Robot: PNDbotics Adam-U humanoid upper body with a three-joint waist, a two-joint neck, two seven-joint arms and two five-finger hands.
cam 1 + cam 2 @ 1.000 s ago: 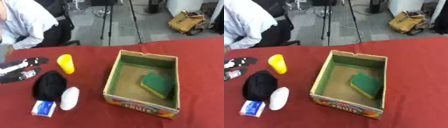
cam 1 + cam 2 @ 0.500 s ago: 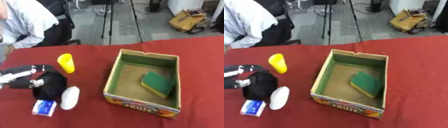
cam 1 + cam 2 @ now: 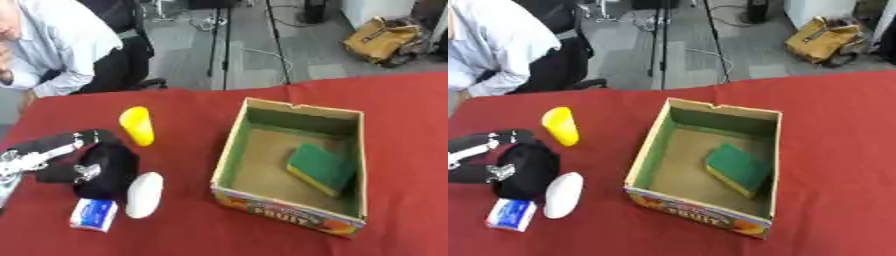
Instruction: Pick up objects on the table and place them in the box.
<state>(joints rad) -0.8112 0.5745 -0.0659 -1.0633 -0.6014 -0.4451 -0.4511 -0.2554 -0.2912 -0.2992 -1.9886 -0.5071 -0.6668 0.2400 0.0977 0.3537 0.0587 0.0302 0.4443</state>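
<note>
An open cardboard box (image 3: pixel 229 145) stands on the red table, with a green sponge (image 3: pixel 320 167) lying inside it at the right. To the left of the box lie a yellow cylinder (image 3: pixel 137 125), a black rounded object (image 3: pixel 528 170), a white oval object (image 3: pixel 144 194) and a small blue-and-white packet (image 3: pixel 94 214). My left hand (image 3: pixel 45 156) comes in from the left edge. It is open, and its fingers reach over the left side of the black object. My right hand shows in neither view.
The table's far edge runs just behind the box and the yellow cylinder. Beyond it are a grey floor, tripod legs (image 3: pixel 226 45) and a yellow bag (image 3: pixel 385 40). Bare red cloth (image 3: pixel 402 110) lies right of the box and along the front.
My left hand has moved down a little, with its fingers over the black object. The objects and the box have stayed in place.
</note>
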